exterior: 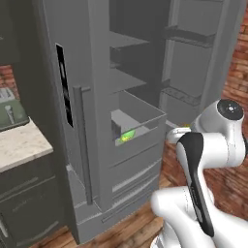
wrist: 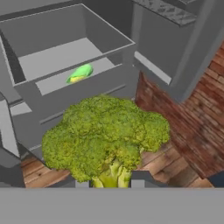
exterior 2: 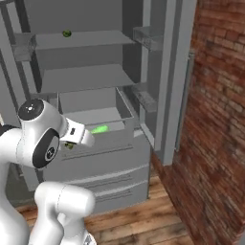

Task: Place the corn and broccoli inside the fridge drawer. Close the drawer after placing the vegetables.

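Gripping the broccoli (wrist: 106, 138) by its yellowish stalk, the gripper (wrist: 109, 183) is holding it above the wooden floor (wrist: 168, 164), in front of the fridge drawer (wrist: 83, 94) and outside it. The drawer is standing pulled out of the open fridge (exterior: 97, 145), and the corn (wrist: 79, 73) is lying inside on its pale floor (just behind the front panel). 1 small dark green ball (exterior 2: 67, 33) is sitting on an upper shelf (exterior 2: 83, 39).
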